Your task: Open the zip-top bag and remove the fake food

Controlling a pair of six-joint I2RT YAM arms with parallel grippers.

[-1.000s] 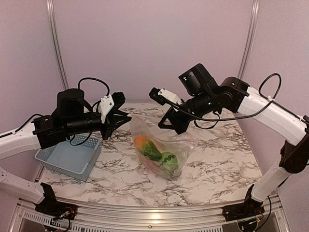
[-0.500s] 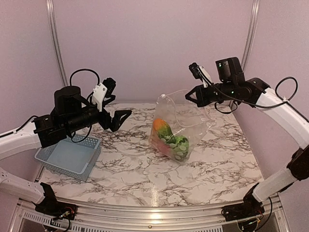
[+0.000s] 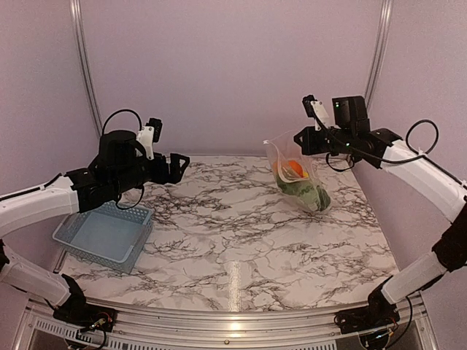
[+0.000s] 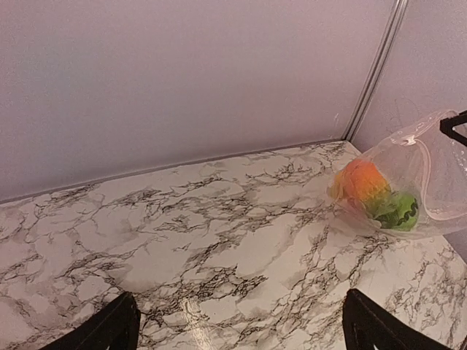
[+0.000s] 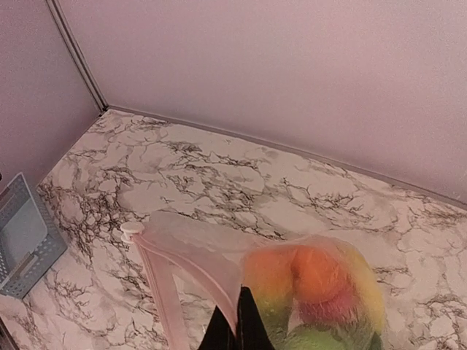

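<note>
The clear zip-top bag (image 3: pixel 281 157) hangs at the back right, its mouth pulled open and its bottom clear of the marble table (image 3: pixel 233 240). My right gripper (image 3: pixel 306 138) is shut on the bag's upper edge. In the right wrist view the black fingertips (image 5: pixel 237 329) pinch the bag (image 5: pixel 193 244) next to its pink zip strip (image 5: pixel 157 292). The fake food is inside: an orange ball (image 3: pixel 295 168) above a green piece (image 3: pixel 312 195). My left gripper (image 3: pixel 172 148) is open and empty, far left of the bag (image 4: pixel 438 171); its fingertips (image 4: pixel 117 328) stand wide apart.
A light blue slatted basket (image 3: pixel 102 237) stands at the left front, under my left arm; it also shows at the left edge of the right wrist view, basket (image 5: pixel 22 240). Pink walls and metal corner posts (image 3: pixel 86 73) close in the back.
My left gripper opened, let go of the bag and drew back to the left. My right gripper carried the bag with the food up and to the back right.
</note>
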